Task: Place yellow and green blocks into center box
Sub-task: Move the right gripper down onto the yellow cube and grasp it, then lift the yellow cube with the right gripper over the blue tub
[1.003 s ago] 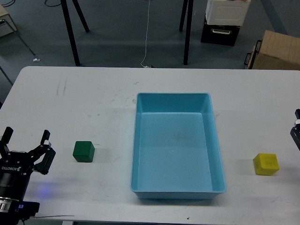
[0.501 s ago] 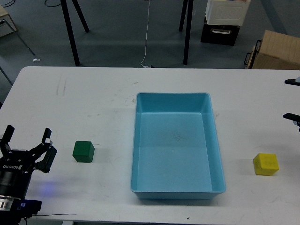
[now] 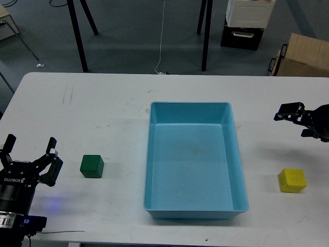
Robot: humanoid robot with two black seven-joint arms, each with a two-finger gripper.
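A green block point(image 3: 92, 166) sits on the white table point(image 3: 103, 113), left of the light blue box point(image 3: 190, 105), which is empty. A yellow block point(image 3: 292, 180) sits on the table right of the box. My left gripper point(image 3: 30, 148) is open and empty at the lower left, a little left of the green block and apart from it. My right gripper point(image 3: 292, 122) reaches in from the right edge, open and empty. It hangs above the table, beyond the yellow block and right of the box.
Beyond the table's far edge stand black stand legs point(image 3: 77, 36), a wooden cabinet point(image 3: 303, 56) and a white and black case point(image 3: 247, 20) on the floor. A cable point(image 3: 162, 41) hangs down to the floor.
My right gripper has come further into view from the right edge, coming down toward the table. The left gripper and both blocks have not moved.
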